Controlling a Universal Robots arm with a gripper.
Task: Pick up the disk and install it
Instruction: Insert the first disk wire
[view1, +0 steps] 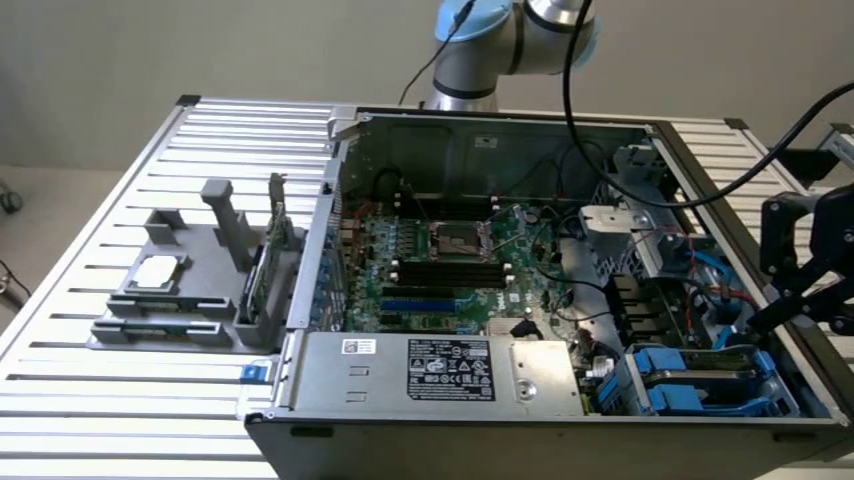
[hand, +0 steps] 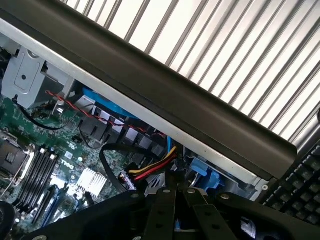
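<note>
Case (view1: 310, 300) open on slatted bench (view1: 80, 390), toward the bench's edge on the exterior view's right.

Disk (view1: 705, 376): lies flat in the bay at the case's near corner on the exterior view's right, beside the power box (view1: 441, 370). Blue frame shows around a grey top. Long axis seems to run along the case's near edge; which end points where, cannot tell.

Pincer (view1: 771, 315): pressed together, pinching nothing. It hangs over the case's wall on the exterior view's right, just above the disk bay, apart from the disk.

Exterior view alone gives the whole board and a grey tray (view1: 174, 325) on the bench's left side.

Wrist view alone gives the pincer (hand: 175, 197) fingers meeting, yellow-red cables (hand: 152, 170) just past them, blue plastic (hand: 206, 174) under the case wall, and a keyboard (hand: 305, 187) outside the case.
</note>
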